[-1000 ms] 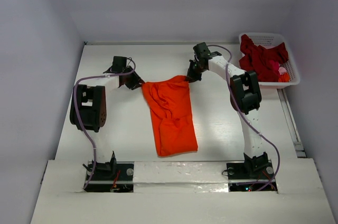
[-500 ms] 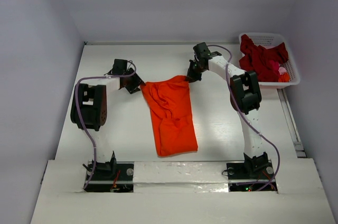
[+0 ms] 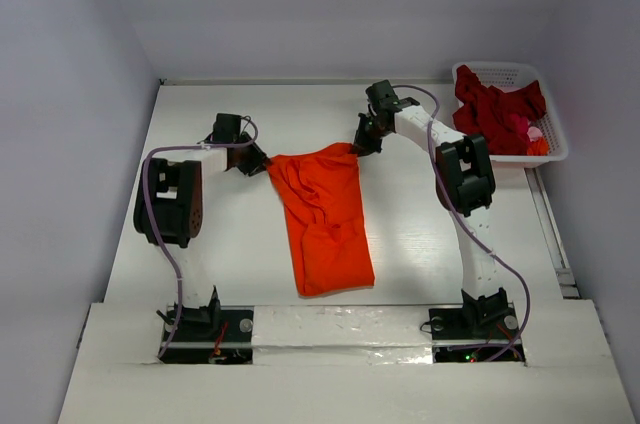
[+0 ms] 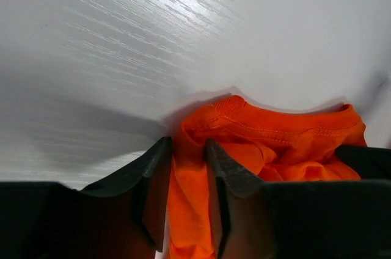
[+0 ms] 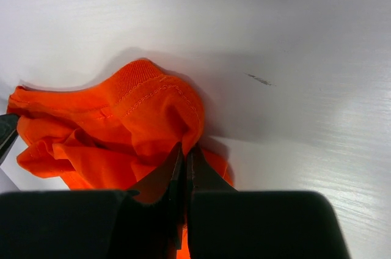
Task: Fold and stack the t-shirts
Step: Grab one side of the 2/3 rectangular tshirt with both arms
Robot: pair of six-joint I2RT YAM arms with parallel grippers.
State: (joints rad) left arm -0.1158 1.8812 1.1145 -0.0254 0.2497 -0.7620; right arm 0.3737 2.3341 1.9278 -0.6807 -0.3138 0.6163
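The orange t-shirt (image 3: 325,219) lies crumpled lengthwise in the middle of the table, its far edge stretched between both grippers. My left gripper (image 3: 260,162) is at the far left corner. In the left wrist view a bunch of the orange cloth (image 4: 275,143) fills the narrow gap in the left gripper (image 4: 188,149). My right gripper (image 3: 360,147) holds the far right corner. In the right wrist view the right gripper (image 5: 185,152) is pinched tight on a fold of the orange hem (image 5: 140,97). Dark red t-shirts (image 3: 495,109) are heaped in the basket.
A white lattice basket (image 3: 500,68) stands at the far right corner of the table, with a bit of pink and orange cloth (image 3: 533,139) in its near end. The white table (image 3: 230,264) is edged by grey walls on the left, back and right.
My left gripper has shifted slightly at the shirt's left corner. The shirt and my right arm have stayed where they were.
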